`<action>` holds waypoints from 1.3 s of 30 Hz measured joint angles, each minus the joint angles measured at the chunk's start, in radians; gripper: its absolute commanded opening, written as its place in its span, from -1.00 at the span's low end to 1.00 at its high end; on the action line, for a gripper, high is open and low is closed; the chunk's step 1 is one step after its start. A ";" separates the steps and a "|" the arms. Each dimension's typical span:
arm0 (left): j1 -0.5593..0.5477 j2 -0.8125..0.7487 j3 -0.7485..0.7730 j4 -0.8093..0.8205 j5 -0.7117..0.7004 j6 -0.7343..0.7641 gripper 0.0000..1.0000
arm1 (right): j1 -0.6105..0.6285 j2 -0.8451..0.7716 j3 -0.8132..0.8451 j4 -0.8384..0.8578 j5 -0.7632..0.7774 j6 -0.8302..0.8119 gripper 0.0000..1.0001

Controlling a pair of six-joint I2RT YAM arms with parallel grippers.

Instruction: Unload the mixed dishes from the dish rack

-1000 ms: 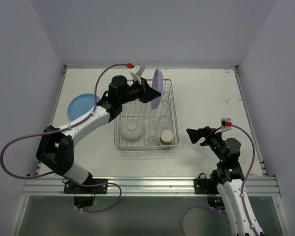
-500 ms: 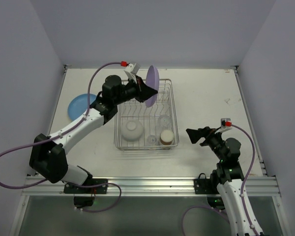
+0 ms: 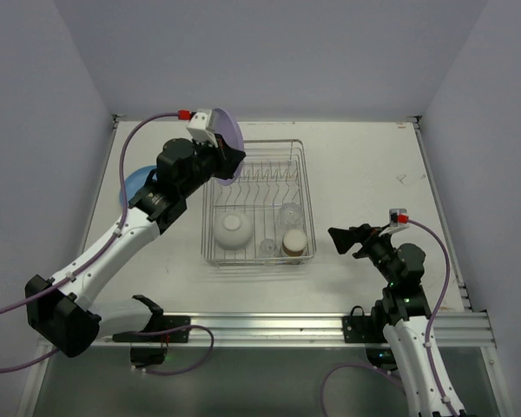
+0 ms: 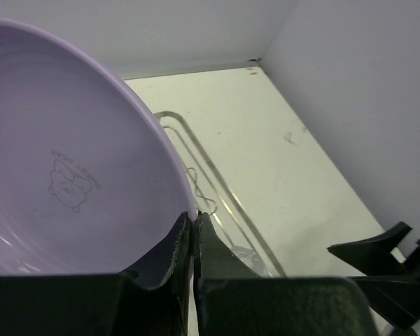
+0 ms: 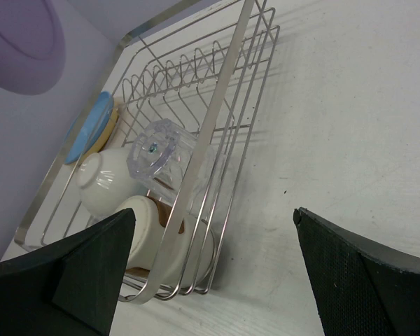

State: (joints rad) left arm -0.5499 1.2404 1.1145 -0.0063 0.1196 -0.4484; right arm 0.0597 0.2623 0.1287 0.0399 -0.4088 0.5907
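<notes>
Pinches purple plate [image 4: 70, 175] by its rim in left gripper [image 4: 194, 222], an edge grip suiting thin dishes. Holds it seemingly clear of dish rack [image 3: 297, 165] below. Spreads right gripper [image 3: 345, 238] wide, idle, rack just ahead.

Quick count from my end: I get seven dishes. Three plates: one purple plate [image 3: 227, 132], one blue plate [image 3: 137, 184] and one tan-orange plate [image 5: 110, 126], though I only catch an edge of that last one. One white bowl [image 3: 233, 229]. Two clear glasses, a far glass [image 3: 290, 213] and a near glass [image 3: 267, 248]. One brown cup [image 3: 294, 242]. And just the one dish rack [image 3: 269, 142].
</notes>
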 measured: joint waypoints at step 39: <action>0.235 -0.006 -0.079 -0.326 -0.683 0.047 -1.00 | 0.000 0.013 0.000 0.006 -0.002 0.000 0.98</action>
State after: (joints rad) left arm -0.3145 1.2343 1.0359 -0.3325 -0.5632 -0.4019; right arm 0.0597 0.2749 0.1287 0.0456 -0.4103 0.5907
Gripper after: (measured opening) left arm 0.037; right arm 0.989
